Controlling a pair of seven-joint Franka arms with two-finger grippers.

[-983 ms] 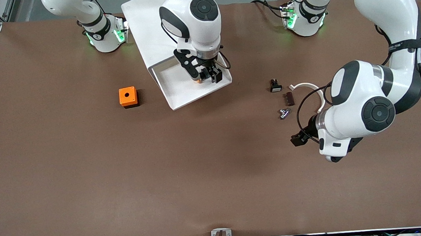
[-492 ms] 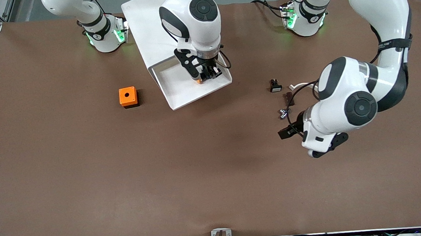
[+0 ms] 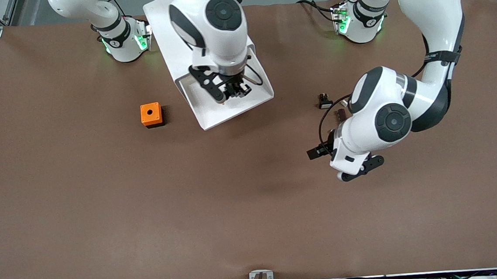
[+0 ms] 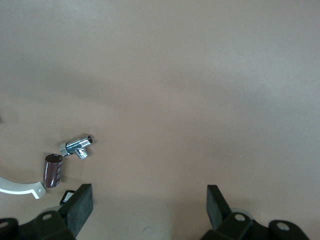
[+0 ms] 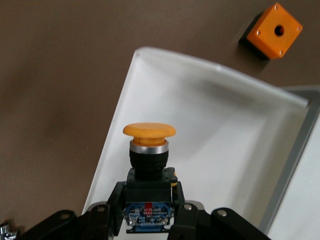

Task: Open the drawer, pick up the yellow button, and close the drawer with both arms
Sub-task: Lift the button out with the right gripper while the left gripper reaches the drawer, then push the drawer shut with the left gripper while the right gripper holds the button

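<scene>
My right gripper (image 3: 229, 91) is over the open drawer (image 3: 218, 111), the white tray pulled out of the white cabinet (image 3: 170, 26). In the right wrist view my right gripper (image 5: 149, 202) is shut on the black body of the button (image 5: 149, 131). The button's round orange-yellow cap points away from the wrist, above the drawer's white floor (image 5: 220, 135). My left gripper (image 3: 318, 152) is open and empty over bare table toward the left arm's end. Its two black fingers (image 4: 80, 207) stand wide apart over the brown mat.
An orange cube with a hole (image 3: 150, 114) sits beside the drawer toward the right arm's end. A small black part with a white face (image 3: 325, 102) and a brown part (image 3: 340, 115) lie by the left arm. A metal fitting (image 4: 77, 146) and a white curved strip (image 4: 15, 188) lie there too.
My right gripper has closed on the button and risen with it, shifting a little toward the right arm's end. My left arm has swung toward the middle of the table.
</scene>
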